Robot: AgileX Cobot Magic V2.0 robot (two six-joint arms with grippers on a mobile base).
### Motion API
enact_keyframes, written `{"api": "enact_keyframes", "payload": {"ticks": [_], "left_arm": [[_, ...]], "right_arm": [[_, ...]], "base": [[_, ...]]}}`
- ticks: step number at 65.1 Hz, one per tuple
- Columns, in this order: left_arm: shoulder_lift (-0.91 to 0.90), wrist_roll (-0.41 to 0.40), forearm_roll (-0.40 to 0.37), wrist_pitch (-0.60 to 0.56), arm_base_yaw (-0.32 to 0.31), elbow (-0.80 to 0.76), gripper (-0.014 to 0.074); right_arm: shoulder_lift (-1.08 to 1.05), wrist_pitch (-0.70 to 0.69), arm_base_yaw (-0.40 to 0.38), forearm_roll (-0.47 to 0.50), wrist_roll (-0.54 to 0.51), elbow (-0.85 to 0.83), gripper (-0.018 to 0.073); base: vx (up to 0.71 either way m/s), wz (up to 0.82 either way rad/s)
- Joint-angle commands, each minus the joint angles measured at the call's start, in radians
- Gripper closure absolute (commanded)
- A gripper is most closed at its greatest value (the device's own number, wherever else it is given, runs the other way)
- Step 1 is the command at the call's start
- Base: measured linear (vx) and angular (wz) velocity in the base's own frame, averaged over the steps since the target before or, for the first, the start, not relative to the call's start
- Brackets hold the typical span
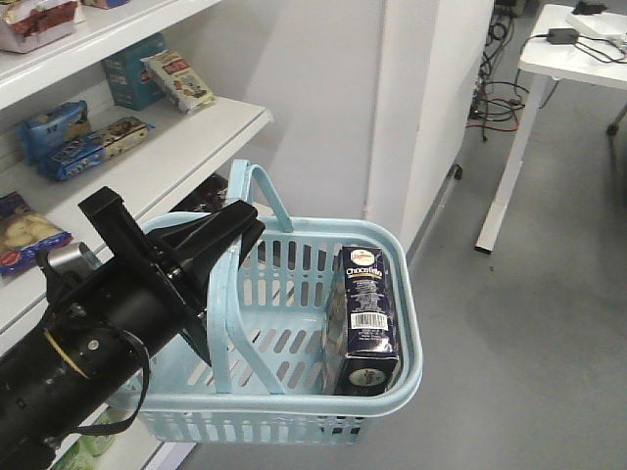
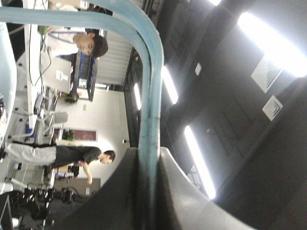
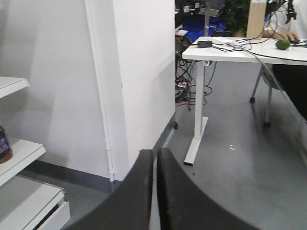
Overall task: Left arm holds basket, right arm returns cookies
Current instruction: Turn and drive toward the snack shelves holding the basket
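Clamping basket handle, left arm; cookies seen front view only.

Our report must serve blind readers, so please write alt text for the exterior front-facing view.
The left gripper is shut on a hoop handle of the pale blue basket, holding it beside white shelves of snack packs. The dark navy cookies carton stands inside, at the basket's right end in this view.
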Motion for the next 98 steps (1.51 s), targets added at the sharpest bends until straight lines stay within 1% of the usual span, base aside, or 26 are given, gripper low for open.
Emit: {"api": "enact_keyframes", "payload": {"ticks": [1, 98], "left_arm": [[-0.032, -0.004, -0.007, -0.137, -0.007, -0.03, 0.0599], [-0.032, -0.004, -0.007, -0.137, -0.007, -0.03, 0.0599]], "right_arm": [[-0.009, -0.072, -0.004, -0.006, -0.005, 0.016, 0.0566], [-0.009, -0.072, -0.004, -0.006, -0.005, 0.016, 0.0566]], "base": [[0.08, 0.38], [0.07, 0.45]]}}
